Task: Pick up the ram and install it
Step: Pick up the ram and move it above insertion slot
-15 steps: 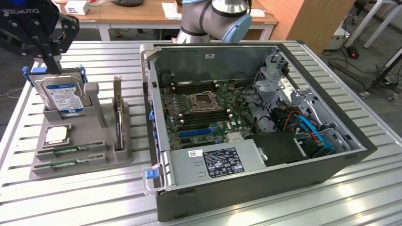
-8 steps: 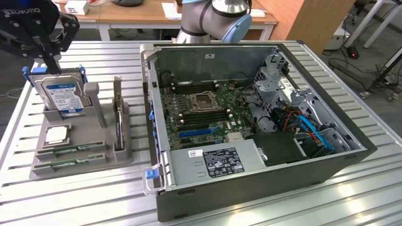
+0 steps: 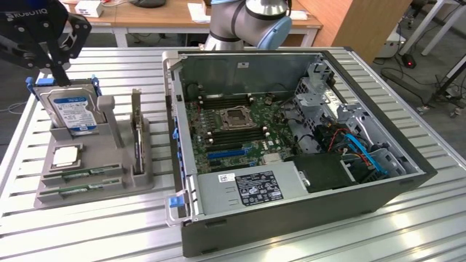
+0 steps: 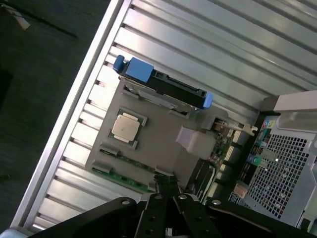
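Observation:
Two ram sticks (image 3: 82, 174), thin green boards, lie side by side in slots at the near end of a grey holder tray (image 3: 109, 188) on the exterior view's left. From the wrist they appear as the ram sticks (image 4: 121, 173) just past my fingertips. My black gripper (image 3: 62, 79) hangs above the tray's near part, well above the ram. Its fingers are shut with nothing between them, as the gripper (image 4: 166, 182) also shows from the wrist. The open computer case (image 3: 291, 136) holds the motherboard (image 3: 233, 125) with dark memory slots beside the processor socket (image 3: 237, 115).
The tray also carries an upright silver hard drive (image 3: 73, 112) in a blue caddy, a square silver processor (image 3: 65, 156) and an upright card (image 3: 137, 131). The ribbed metal table (image 3: 87, 229) runs under everything. The arm's base (image 3: 248, 22) stands behind the case.

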Tool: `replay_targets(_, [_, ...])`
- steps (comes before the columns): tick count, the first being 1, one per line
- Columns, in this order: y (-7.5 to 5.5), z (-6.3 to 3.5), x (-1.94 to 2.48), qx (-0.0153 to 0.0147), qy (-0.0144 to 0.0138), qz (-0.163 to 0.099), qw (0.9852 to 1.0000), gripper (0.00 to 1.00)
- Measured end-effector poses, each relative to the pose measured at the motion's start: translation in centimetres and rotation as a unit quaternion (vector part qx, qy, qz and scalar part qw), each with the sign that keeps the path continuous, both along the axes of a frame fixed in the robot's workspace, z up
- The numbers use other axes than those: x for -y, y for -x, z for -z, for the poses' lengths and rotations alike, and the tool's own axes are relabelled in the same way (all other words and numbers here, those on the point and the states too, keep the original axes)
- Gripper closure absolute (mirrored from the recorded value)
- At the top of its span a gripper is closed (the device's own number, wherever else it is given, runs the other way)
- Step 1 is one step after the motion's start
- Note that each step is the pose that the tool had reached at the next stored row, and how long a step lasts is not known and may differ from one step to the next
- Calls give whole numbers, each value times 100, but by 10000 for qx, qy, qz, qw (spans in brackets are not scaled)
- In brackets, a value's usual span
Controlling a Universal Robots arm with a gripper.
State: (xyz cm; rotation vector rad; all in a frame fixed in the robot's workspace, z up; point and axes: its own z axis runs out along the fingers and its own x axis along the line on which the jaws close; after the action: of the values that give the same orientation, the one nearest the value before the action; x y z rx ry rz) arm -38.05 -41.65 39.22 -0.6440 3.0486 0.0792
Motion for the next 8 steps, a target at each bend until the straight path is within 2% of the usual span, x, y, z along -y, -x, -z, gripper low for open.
replay_targets(4, [0,2,0,0,0,-367,9993,91])
replay_targets(8, [0,4,0,0,1,-723,9974,91])
